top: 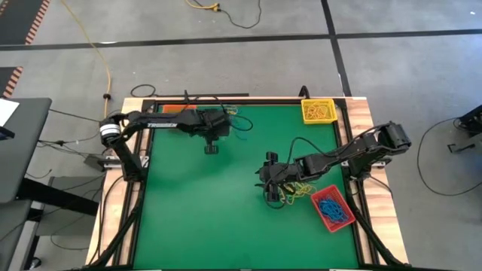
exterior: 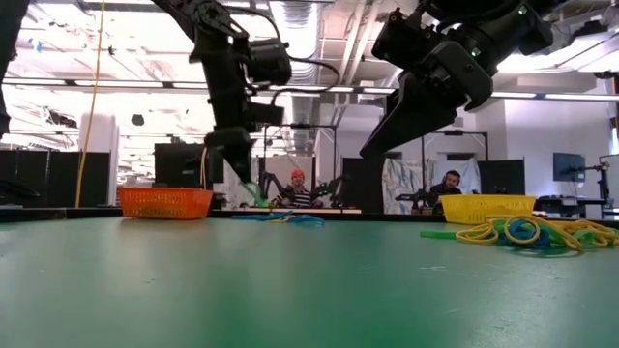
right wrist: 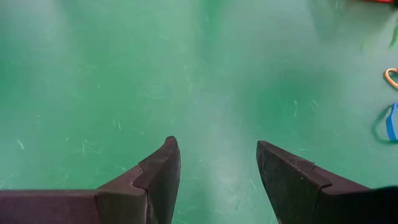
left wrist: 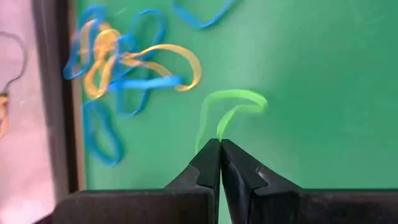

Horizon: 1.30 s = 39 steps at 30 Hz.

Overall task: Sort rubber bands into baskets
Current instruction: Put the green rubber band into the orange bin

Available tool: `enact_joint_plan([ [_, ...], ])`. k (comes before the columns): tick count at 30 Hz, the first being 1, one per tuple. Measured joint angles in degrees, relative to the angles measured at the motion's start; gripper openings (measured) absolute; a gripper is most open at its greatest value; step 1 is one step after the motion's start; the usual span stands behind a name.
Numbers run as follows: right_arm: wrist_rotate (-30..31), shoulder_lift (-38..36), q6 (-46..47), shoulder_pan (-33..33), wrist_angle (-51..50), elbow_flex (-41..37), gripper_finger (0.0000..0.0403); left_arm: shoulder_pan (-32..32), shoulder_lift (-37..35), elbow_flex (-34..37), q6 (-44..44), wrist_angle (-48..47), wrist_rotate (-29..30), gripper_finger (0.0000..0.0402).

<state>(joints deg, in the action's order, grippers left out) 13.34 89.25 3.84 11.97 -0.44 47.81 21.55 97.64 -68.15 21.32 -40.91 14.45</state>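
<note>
Nearest you in the low view, the green bench (exterior: pixel 290 290) lies bare, then a heap of yellow, blue and green rubber bands (exterior: pixel 527 232) sits on it toward the right. Your right claw (right wrist: pixel 214 180) hangs above the mat just beside that heap, its fingers spread wide with nothing between them. In the high view the red basket (top: pixel 332 208), with blue bands in it, lies just beside the same heap. Farther back, your left claw (left wrist: pixel 220 152) is pinched together on a green rubber band (left wrist: pixel 233 106), near a second tangle of blue and yellow bands (left wrist: pixel 121 68) at the bench's far edge. The orange basket (exterior: pixel 164 202) and yellow basket (exterior: pixel 488 208) stand along that far edge. Beyond them, two people sit in the room.
</note>
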Motion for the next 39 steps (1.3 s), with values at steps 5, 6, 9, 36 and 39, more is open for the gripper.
enact_joint_plan([
  [5,0.0,0.0,0.0,0.0,0.0,0.0,0.0239,2.7,-4.8,-0.1,-0.9,-2.4,2.8,0.0],
  [6,0.0,0.0,0.0,0.0,0.0,0.0,0.0239,3.6,-5.8,-0.1,-1.3,-3.0,2.8,0.0],
  [9,0.0,0.0,0.0,0.0,-0.1,0.0,0.0239,6.4,-8.4,-0.1,-2.4,-5.0,2.9,0.0],
  [36,0.0,0.0,0.7,0.8,-0.4,0.0,0.0239,30.3,-13.3,0.5,-5.6,-13.8,-4.1,0.0],
  [39,0.0,0.0,0.7,0.8,-0.4,0.0,0.0239,31.3,-13.3,2.0,-5.7,-13.6,-4.3,0.0],
])
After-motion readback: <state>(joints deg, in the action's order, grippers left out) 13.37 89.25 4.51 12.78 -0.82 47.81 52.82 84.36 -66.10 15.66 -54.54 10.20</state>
